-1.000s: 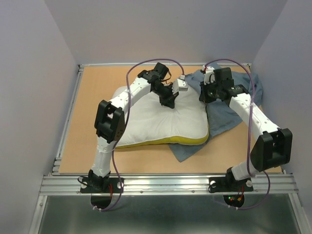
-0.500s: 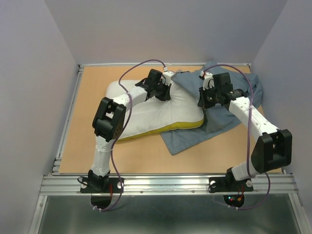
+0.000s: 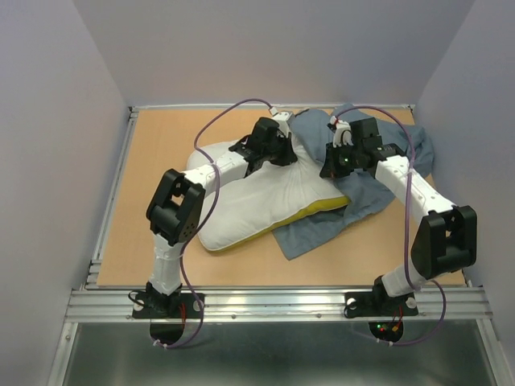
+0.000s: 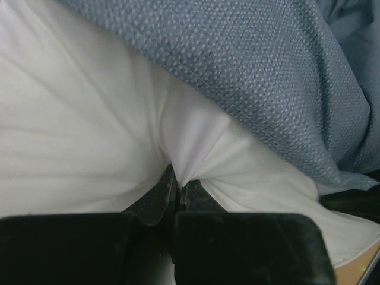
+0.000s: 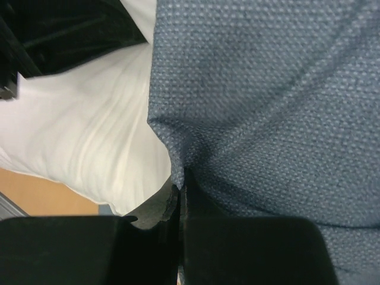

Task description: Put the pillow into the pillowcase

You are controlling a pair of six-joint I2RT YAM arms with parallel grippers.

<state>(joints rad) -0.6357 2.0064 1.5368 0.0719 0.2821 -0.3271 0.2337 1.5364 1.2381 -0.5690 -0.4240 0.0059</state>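
Cannot see far right corner of pillow [image 3: 257, 201], buried under pillowcase [image 3: 378, 193] toward far edge of table [image 3: 161, 161]. Cannot tell how far pillowcase runs beneath pillow. Cannot follow either past the picture edges in wrist views.

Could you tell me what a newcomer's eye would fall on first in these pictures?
The big white pillow, yellow edge showing, lies centrally, its right end on the blue-grey pillowcase. At its far edge the left gripper pinches pillow fabric; beside it, the right gripper pinches the pillowcase.
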